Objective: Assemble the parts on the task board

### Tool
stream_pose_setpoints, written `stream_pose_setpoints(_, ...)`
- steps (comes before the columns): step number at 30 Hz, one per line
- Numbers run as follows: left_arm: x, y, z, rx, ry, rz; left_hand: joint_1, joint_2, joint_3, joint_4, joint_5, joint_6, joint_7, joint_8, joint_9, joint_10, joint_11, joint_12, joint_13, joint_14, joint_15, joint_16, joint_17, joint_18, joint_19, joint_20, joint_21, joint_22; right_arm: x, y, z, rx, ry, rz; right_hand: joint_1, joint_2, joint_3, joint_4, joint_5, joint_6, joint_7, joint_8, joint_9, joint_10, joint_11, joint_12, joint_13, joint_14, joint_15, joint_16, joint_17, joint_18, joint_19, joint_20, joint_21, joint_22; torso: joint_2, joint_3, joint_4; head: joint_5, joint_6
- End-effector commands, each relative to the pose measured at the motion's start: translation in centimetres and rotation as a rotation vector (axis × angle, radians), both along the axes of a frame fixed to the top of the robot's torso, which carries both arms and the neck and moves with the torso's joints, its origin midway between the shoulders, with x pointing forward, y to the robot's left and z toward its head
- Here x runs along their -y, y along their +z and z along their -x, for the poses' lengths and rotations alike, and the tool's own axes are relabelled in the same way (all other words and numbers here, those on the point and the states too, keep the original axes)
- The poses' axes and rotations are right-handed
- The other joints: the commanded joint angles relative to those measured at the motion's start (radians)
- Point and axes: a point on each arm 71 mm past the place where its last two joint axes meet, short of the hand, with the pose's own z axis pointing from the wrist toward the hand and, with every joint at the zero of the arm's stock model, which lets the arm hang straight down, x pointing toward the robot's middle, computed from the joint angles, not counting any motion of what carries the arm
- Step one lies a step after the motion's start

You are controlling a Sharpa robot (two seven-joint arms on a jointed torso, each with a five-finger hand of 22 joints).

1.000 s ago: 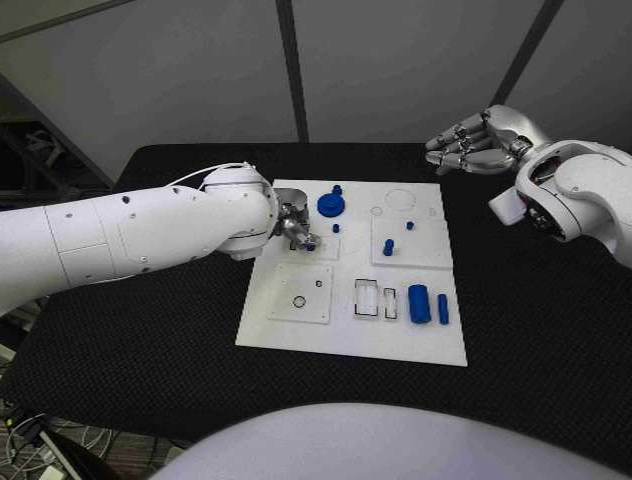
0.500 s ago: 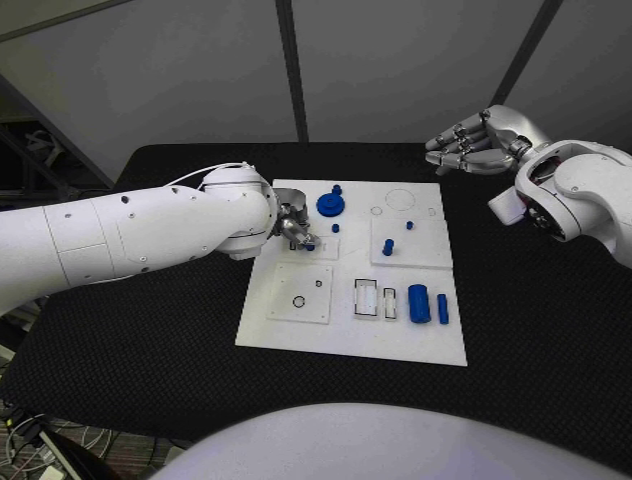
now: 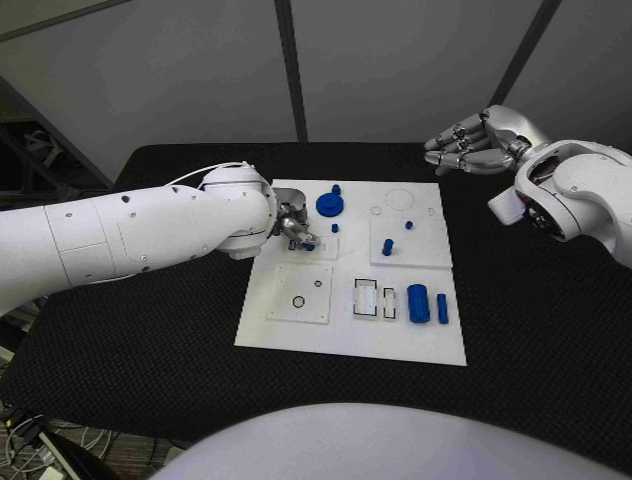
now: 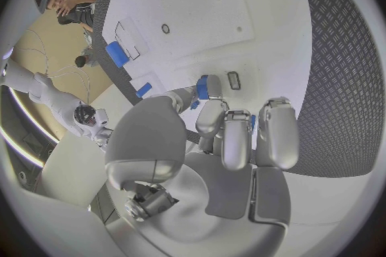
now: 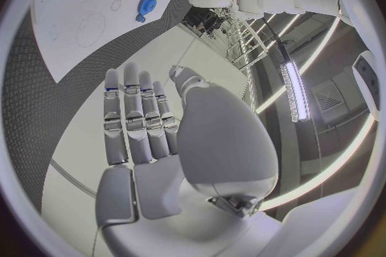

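Overhead, the left hand (image 3: 293, 228) pinches a small blue part (image 3: 308, 245) at the task board's (image 3: 348, 335) left edge; the right hand (image 3: 470, 143) hovers beyond the black desk (image 3: 143, 330), empty. At the left wrist, fingertips (image 4: 211, 87) clasp the blue part against the board. The right wrist shows straight, slightly parted fingers (image 5: 137, 117).

White task board (image 3: 348, 335) lies flat mid-worktop, long side running 12 to 6. Blue gear-like disc (image 3: 329, 206) with a small blue peg (image 3: 338, 189) just beside it – at the board's 12 end. Two short blue pegs (image 3: 388, 246) stand near centre, toward 1. Fat blue cylinder (image 3: 419, 303) and thin blue bar (image 3: 443, 308) lie side by side at about 4, parallel. Rectangular slots (image 3: 365, 298) just left of them; round holes at 8. One small blue part (image 3: 305, 242) is pinched in the left hand (image 3: 293, 228) over the board's 10 edge.
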Motion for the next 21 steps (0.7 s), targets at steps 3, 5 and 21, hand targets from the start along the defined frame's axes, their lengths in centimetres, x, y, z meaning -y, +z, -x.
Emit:
stream_pose_setpoints(3,-0.11,-0.47,0.11,-0.023,0.001,-0.013,-0.063,0.0,-0.06,0.043,-0.009,0.013,0.002,-0.002,-0.004,0.002,-0.002,0.004,-0.003,0.082,-0.006,0.004,0.184,-0.015,0.009,-0.003,0.005,0.099,-0.08,0.14,0.02,0.003,0.009,0.0,-0.007,0.0,-0.003,0.004,0.005,-0.002,0.002,0.0,0.0,-0.001,0.004,-0.002,-0.002,0.001,0.004,-0.004,0.002,0.012,0.005,0.001,-0.003,-0.001,0.0,0.0005,0.0003,-0.002,0.0)
stream_pose_setpoints(5,-0.14,-0.48,0.05,-0.023,0.004,-0.013,-0.099,0.01,-0.097,0.082,-0.01,0.016,0.003,-0.005,-0.006,0.002,-0.002,0.003,-0.004,0.082,-0.006,0.004,0.184,-0.016,0.01,-0.004,0.005,0.1,-0.06,0.15,0.03,0.003,0.009,0.0,-0.007,0.0,-0.003,0.004,0.005,-0.002,0.002,0.0,0.0,-0.001,0.004,-0.002,-0.002,0.001,0.004,-0.004,0.002,0.012,0.005,0.001,-0.003,-0.001,0.0,0.0003,0.0001,-0.002,0.0)
stream_pose_setpoints(21,0.0,-0.49,-0.19,-0.017,0.011,-0.009,-0.105,0.021,-0.188,0.127,-0.008,0.016,0.002,-0.009,-0.009,-0.001,-0.003,0.001,-0.008,0.082,-0.008,0.004,0.185,-0.016,0.013,-0.008,0.005,0.105,-0.06,0.12,0.04,0.0,0.01,0.001,-0.009,0.0,-0.004,0.006,0.005,-0.002,0.002,0.0,0.0,-0.001,0.005,-0.002,-0.002,0.001,0.004,-0.004,0.002,0.012,0.006,0.002,-0.005,-0.002,-0.001,-0.0005,0.0008,-0.004,0.0)
